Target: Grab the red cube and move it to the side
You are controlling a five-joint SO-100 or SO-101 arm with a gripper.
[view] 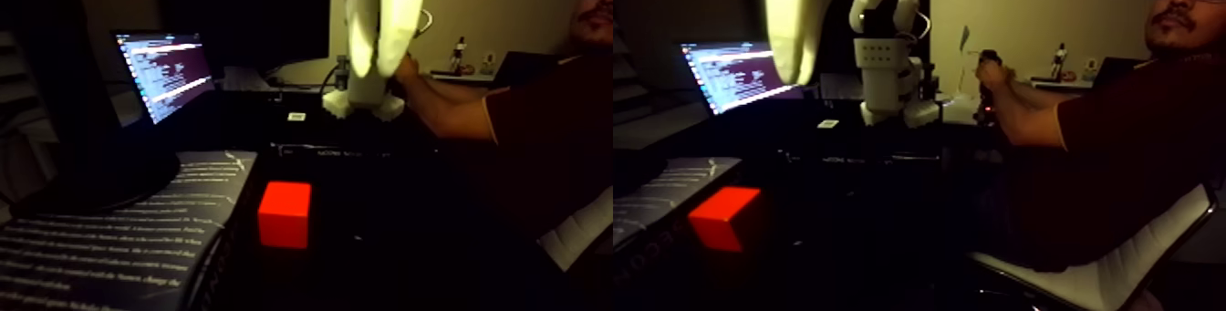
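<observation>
The red cube (285, 214) sat on the dark table, just right of an open book (119, 233) in the fixed view. The white gripper (376, 55) hung well above the cube, apart from it, fingers parted and empty. Beyond the cube glowed a laptop (164, 73); a seated person (538, 123) reached toward the arm's base.

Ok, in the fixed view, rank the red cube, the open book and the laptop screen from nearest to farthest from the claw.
1. red cube, below the claw.
2. open book, lower left, beside the cube.
3. laptop screen, far back left.
</observation>
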